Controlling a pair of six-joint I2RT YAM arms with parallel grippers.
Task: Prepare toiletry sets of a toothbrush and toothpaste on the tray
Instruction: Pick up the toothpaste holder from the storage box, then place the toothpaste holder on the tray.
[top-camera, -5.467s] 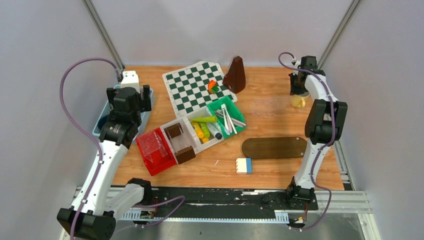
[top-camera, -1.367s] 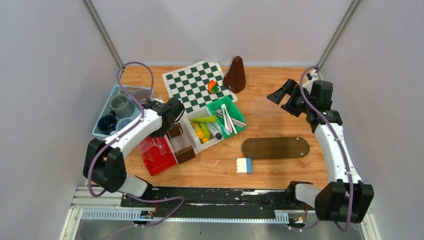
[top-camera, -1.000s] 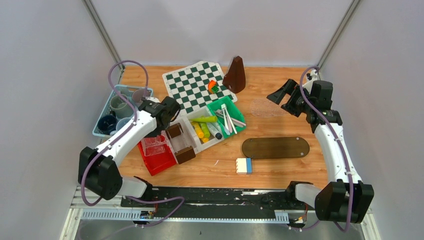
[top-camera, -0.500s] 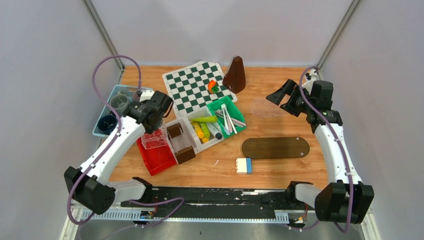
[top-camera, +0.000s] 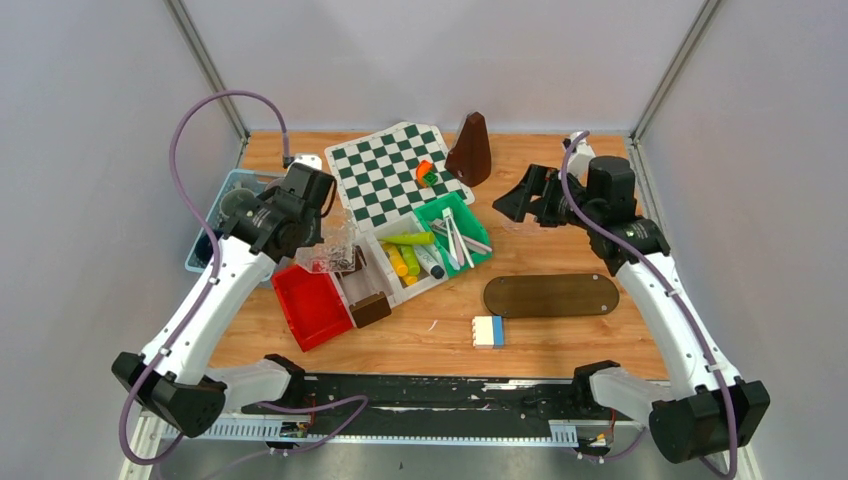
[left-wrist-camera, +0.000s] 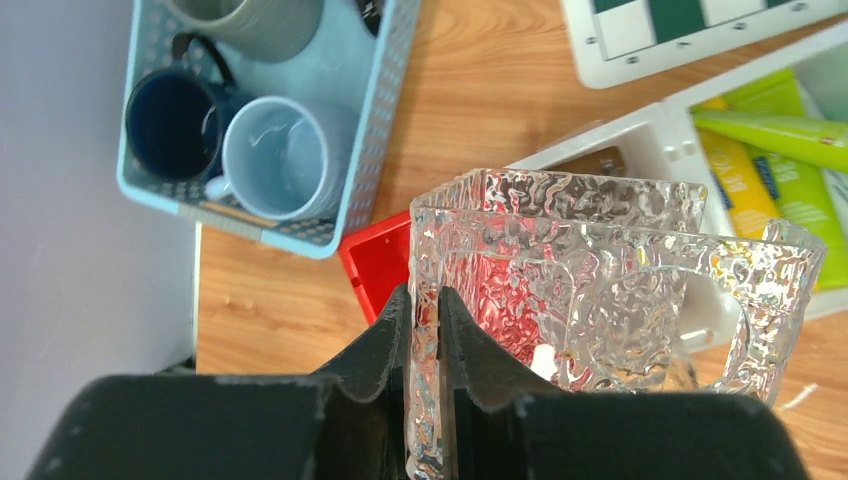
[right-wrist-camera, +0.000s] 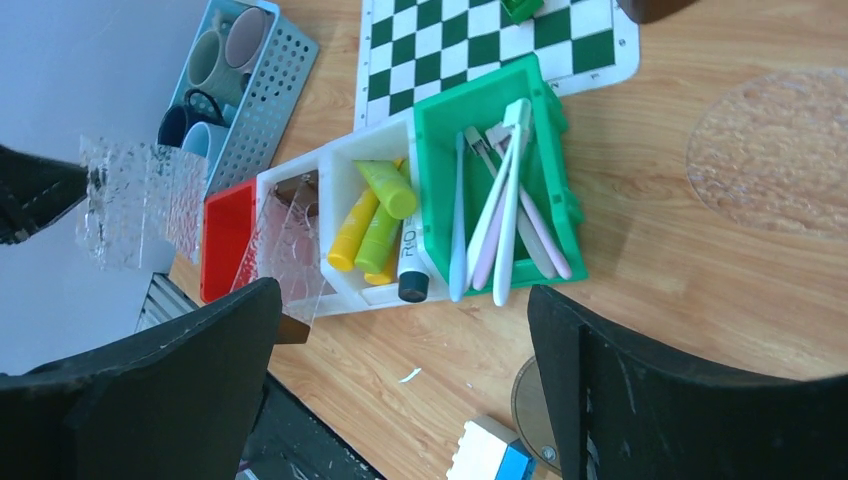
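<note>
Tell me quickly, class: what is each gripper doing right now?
Left gripper: shut on the wall of a clear box.
Right gripper: open, holding nothing.

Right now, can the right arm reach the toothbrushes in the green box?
Probably yes. The right tool is open and empty, and the toothbrushes lie uncovered in the open green box with nothing over them. The left tool, shut on a clear box, is off to the side.

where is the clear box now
The clear box is on the top view's left, pinched by the left gripper's fingers above the red bin, near the blue basket.
</note>
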